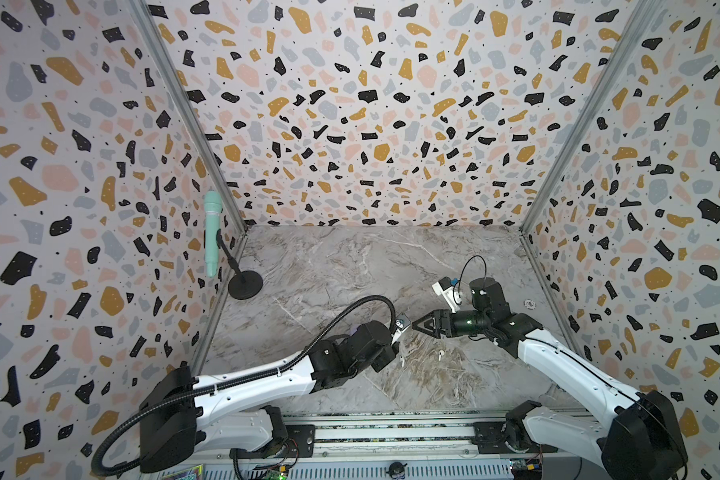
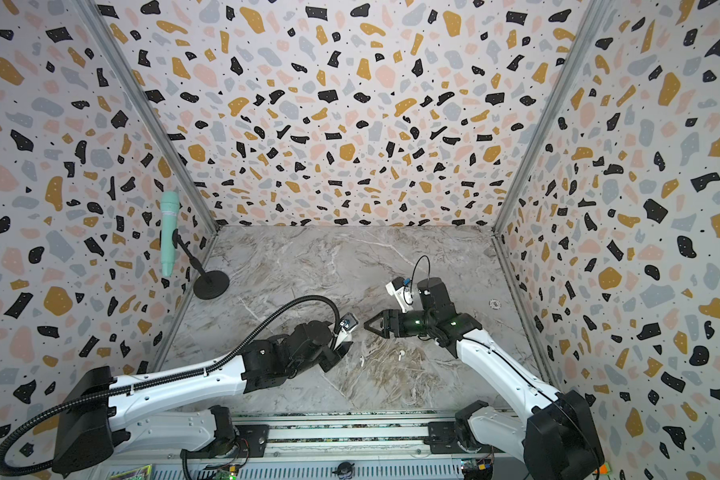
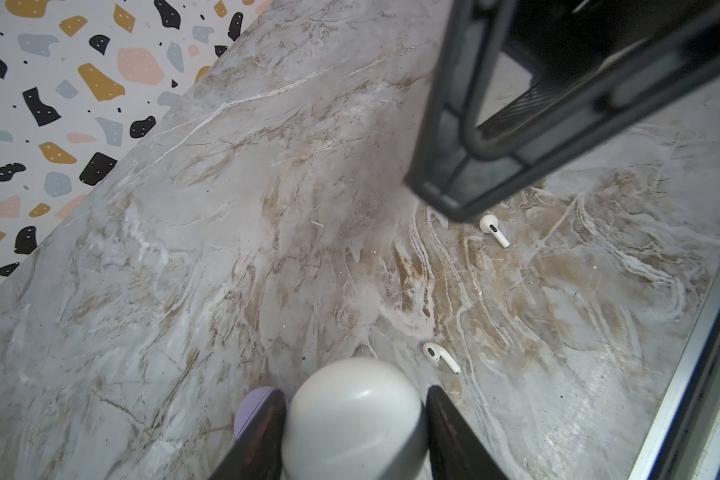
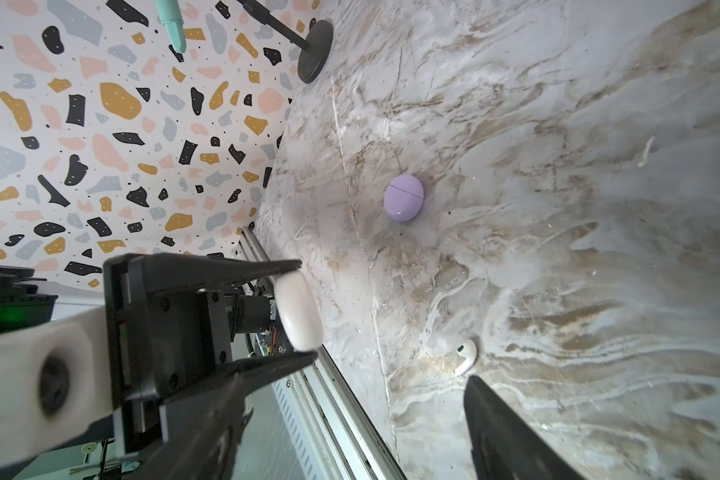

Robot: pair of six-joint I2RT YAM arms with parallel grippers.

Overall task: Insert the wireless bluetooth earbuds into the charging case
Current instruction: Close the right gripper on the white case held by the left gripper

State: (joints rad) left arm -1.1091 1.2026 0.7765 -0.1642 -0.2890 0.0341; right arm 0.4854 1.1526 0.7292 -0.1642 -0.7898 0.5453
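Note:
My left gripper (image 3: 355,390) is shut on a white round charging case (image 3: 354,424), which it holds above the marble table; the right wrist view shows the same case (image 4: 298,309) edge-on between the black fingers. Two white earbuds (image 3: 493,230) (image 3: 440,357) lie on the table just beyond it, and both top views show them (image 1: 440,354) (image 2: 361,360). A closed lavender case (image 4: 404,197) rests on the table behind the left gripper. My right gripper (image 4: 355,376) is open and empty, hovering opposite the left gripper (image 1: 387,359) with its tips (image 1: 414,326) pointing at it.
A mint microphone (image 1: 212,232) on a black stand with a round base (image 1: 245,284) occupies the far left corner. A small round disc (image 1: 529,304) lies near the right wall. A metal rail (image 1: 391,432) runs along the table's front edge, and patterned walls close three sides.

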